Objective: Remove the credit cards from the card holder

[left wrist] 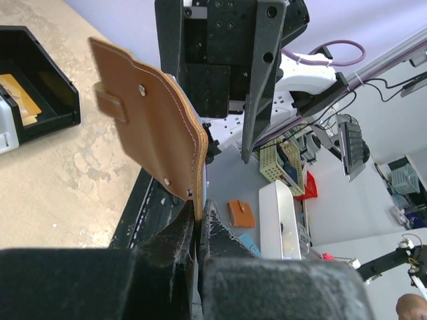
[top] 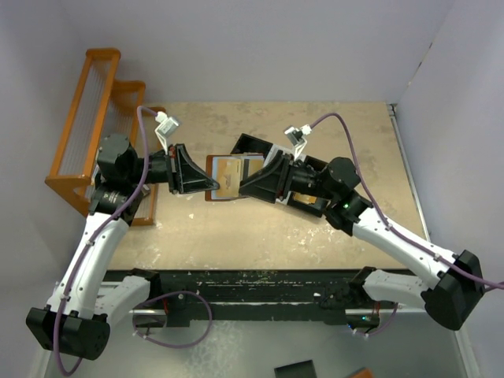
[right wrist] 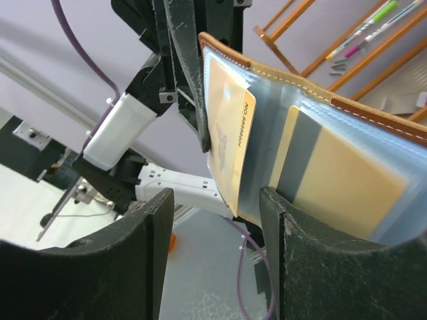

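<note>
Clamped by its lower edge in the closed left gripper (left wrist: 199,223) above the tan table (top: 236,236), the small brown leather card holder (left wrist: 153,120) offers a gold-orange plastic credit card (right wrist: 230,133) to the part-open right gripper (right wrist: 217,200), which would do best to close squarely on that card alone and draw it straight out.

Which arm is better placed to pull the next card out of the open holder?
The right. The right gripper stands open, with a gold card protruding from the card holder between its fingers. The left gripper is shut on the holder's edge, holding it up.
</note>
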You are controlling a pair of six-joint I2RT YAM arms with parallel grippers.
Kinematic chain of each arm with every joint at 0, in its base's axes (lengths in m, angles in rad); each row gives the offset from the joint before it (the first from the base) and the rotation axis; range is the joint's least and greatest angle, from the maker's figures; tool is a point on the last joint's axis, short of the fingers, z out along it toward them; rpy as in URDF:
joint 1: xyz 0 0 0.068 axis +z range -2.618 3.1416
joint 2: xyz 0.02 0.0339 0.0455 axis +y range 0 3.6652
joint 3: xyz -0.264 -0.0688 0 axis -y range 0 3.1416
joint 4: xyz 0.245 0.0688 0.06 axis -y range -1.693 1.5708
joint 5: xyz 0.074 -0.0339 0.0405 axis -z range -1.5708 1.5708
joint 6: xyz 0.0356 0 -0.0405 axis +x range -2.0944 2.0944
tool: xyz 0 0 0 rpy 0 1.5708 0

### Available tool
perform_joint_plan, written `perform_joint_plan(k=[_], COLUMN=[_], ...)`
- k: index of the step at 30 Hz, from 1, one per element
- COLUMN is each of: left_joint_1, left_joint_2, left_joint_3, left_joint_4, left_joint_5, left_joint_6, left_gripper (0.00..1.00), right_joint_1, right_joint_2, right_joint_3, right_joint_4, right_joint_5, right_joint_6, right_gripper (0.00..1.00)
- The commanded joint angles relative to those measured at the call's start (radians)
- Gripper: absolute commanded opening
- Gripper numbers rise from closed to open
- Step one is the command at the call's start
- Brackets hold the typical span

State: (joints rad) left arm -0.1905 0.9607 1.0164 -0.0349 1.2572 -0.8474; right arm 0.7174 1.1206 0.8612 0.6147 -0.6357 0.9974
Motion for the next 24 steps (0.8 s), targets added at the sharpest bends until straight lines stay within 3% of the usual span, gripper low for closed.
perform_joint_plan(k=[1, 9, 17, 24], left_joint_1=[-0.001, -0.001, -0.001, -0.002], left_joint_2=[-0.023, -0.031, -0.033, -0.043], left_joint_3=[0.009, -0.004, -0.038, -0.033], left_joint_4=[0.083, 0.159, 0.301, 0.305], left_joint_5=[0.04, 0.065, 0.089, 0.099], left_joint_6=[-0.03, -0.094, -0.216, -0.227], left_gripper=[0.0, 0.0, 0.0, 0.0], right_joint_1=[0.028, 0.03, 0.031, 0.031], right_joint_2=[0.023, 0.039, 0.094, 0.056], right_joint_3=[0.017, -0.019, -0.027, -0.056], right_joint_4=[0.103, 0.211, 0.381, 0.347], right_joint_5=[-0.018, -0.029, -0.041, -0.033], right_joint_6=[0.028, 0.09, 0.182, 0.152], right_gripper=[0.55, 0.5, 0.23, 0.03])
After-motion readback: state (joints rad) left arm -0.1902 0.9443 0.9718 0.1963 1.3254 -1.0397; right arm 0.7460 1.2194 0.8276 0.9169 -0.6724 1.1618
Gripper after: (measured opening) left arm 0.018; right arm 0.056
